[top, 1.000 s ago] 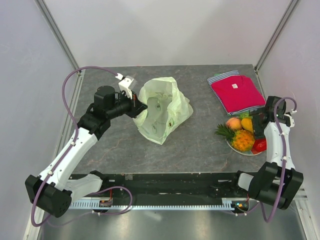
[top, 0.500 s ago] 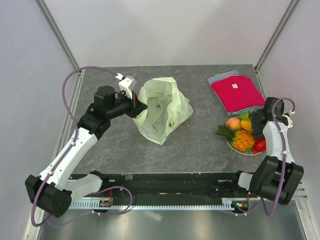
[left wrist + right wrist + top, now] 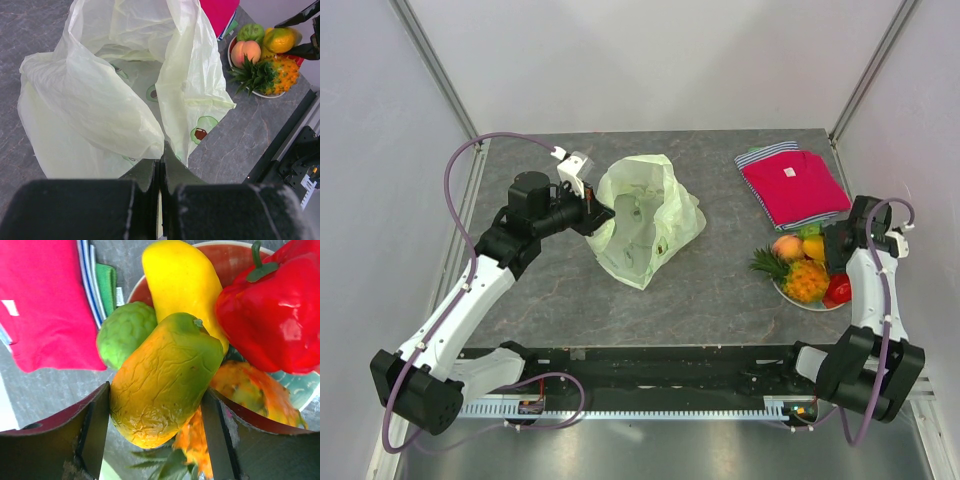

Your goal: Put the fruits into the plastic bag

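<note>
The left arm reaches from its base at the near edge up and across the worktop (image 3: 720, 290) to the plastic bag (image 3: 645, 220). It bends like an elbow in the middle. The left claw (image 3: 161, 161) is shut tight, and it pinches the edge of the bag. The bag is pale green and crinkly. It stands up with its mouth open, in the middle of the worktop.

The right arm stands tall on the right side and bends down over the plate (image 3: 790, 294). The right claw (image 3: 155, 395) has its two fingers (image 3: 95, 425) apart, one on each side of the mango (image 3: 165, 380). The fingers are right up against its skin. I cannot tell if they squeeze it.

The mango sits on top of the other fruits on the plate. A green fruit (image 3: 125, 332), a yellow piece (image 3: 182, 285) and a red piece (image 3: 270, 315) lie round it. The pineapple (image 3: 805, 280) and the peach (image 3: 786, 246) are there too.

The worktop is dark grey, like stone. A folded red shirt (image 3: 795, 185) lies at the far right, just past the plate. Pale walls (image 3: 650, 60) stand all around.
</note>
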Motion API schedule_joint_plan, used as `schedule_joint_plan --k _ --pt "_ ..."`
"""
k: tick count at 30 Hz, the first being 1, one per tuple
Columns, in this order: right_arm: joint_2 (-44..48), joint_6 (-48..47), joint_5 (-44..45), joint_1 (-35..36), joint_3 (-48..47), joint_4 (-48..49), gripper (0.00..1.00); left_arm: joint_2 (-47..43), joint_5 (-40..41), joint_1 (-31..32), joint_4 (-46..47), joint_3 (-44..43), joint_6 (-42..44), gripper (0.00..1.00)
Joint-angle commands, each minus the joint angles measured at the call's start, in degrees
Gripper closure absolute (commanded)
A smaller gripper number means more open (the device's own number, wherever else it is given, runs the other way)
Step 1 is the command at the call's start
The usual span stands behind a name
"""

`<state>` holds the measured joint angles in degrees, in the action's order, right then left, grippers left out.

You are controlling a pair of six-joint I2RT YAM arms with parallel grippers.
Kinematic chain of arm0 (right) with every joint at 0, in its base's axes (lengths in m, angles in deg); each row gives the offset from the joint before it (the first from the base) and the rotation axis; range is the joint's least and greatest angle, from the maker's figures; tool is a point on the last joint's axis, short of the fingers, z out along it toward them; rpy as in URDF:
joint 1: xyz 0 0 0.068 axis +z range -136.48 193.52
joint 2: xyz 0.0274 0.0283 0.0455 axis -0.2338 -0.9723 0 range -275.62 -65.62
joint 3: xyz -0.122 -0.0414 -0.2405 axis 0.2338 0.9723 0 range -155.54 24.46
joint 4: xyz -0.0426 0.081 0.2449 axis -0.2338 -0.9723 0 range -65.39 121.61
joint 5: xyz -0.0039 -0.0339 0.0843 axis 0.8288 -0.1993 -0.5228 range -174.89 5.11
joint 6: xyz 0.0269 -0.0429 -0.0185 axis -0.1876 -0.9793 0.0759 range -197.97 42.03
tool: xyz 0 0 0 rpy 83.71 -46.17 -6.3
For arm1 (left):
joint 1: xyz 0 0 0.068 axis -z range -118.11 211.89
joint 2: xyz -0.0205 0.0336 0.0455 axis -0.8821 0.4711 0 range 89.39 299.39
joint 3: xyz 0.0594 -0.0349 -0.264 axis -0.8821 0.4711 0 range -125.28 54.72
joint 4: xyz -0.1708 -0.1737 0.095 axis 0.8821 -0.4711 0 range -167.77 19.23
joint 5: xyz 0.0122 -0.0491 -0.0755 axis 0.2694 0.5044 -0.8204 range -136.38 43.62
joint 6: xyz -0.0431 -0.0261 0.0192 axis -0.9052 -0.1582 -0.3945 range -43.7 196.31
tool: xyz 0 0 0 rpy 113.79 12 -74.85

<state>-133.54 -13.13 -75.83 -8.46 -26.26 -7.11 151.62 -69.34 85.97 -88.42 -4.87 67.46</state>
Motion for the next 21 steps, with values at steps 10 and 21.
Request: schedule_joint_plan --k 10,21 --pt "10.9 -8.7 -4.9 1.4 -8.4 3.6 0.90 -1.0 -0.8 -0.3 0.3 -0.4 2.5 0.98" --pt "11.6 -21.0 -14.7 27.1 -2.1 34.8 1.00 -0.7 -0.6 -0.4 0.4 -0.3 2.8 0.98"
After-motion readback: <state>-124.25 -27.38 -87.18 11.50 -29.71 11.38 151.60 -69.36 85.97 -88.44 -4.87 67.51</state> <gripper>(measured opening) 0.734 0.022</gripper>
